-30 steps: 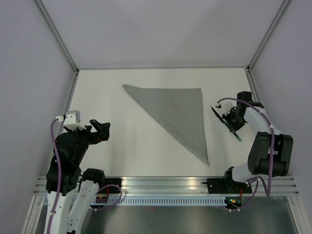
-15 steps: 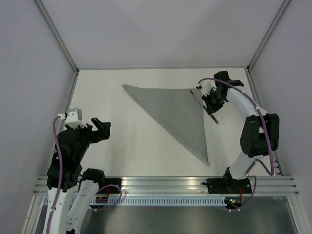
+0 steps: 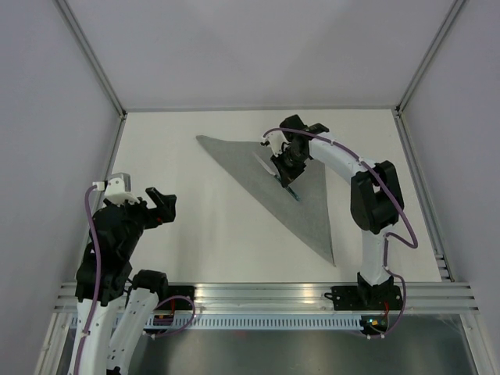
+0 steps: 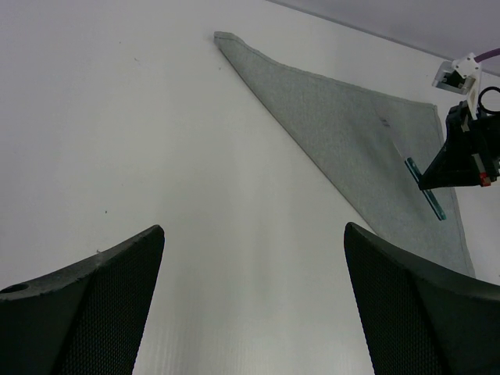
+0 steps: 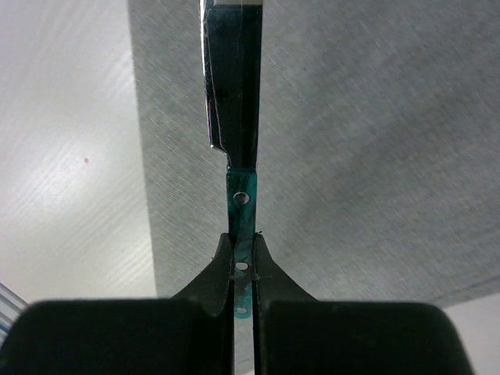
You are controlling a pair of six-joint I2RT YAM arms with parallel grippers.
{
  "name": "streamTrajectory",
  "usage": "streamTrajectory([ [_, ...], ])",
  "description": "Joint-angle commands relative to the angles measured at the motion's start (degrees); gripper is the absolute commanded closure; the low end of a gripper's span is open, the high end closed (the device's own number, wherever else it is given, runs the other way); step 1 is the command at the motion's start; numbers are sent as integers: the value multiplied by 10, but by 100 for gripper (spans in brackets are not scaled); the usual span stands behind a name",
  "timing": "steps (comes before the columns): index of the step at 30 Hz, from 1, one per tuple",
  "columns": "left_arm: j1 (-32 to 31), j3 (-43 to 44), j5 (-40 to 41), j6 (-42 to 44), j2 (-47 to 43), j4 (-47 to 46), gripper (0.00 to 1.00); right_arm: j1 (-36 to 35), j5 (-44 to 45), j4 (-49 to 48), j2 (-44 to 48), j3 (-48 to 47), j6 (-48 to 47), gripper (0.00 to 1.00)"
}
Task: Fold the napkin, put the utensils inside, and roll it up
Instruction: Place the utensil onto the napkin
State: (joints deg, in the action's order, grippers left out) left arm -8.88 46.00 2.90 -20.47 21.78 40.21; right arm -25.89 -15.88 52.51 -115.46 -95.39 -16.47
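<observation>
my right claw (image 5: 242, 262) is clamped on the utensils (image 5: 237, 125), over the folded napkin (image 3: 309, 209). i should lower them flat, near the middle, then let go gently. my left claw (image 3: 162, 205) gapes wide, well apart.

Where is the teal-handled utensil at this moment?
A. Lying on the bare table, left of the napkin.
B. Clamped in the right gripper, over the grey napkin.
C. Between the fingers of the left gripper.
B: the right gripper is shut on the utensil by its teal handle, with the napkin behind it.
</observation>
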Motion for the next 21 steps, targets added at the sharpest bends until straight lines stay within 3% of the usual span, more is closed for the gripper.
streamTrajectory([
  [1, -3, 3, 5, -10, 9, -6, 0, -20, -4, 14, -13, -35, 62, 99],
  [12, -3, 4, 7, -11, 10, -6, 0, -85, 11, -14, -47, -36, 105, 100],
  [21, -3, 4, 7, -11, 10, -6, 0, -97, 22, -29, -71, -35, 130, 100],
])
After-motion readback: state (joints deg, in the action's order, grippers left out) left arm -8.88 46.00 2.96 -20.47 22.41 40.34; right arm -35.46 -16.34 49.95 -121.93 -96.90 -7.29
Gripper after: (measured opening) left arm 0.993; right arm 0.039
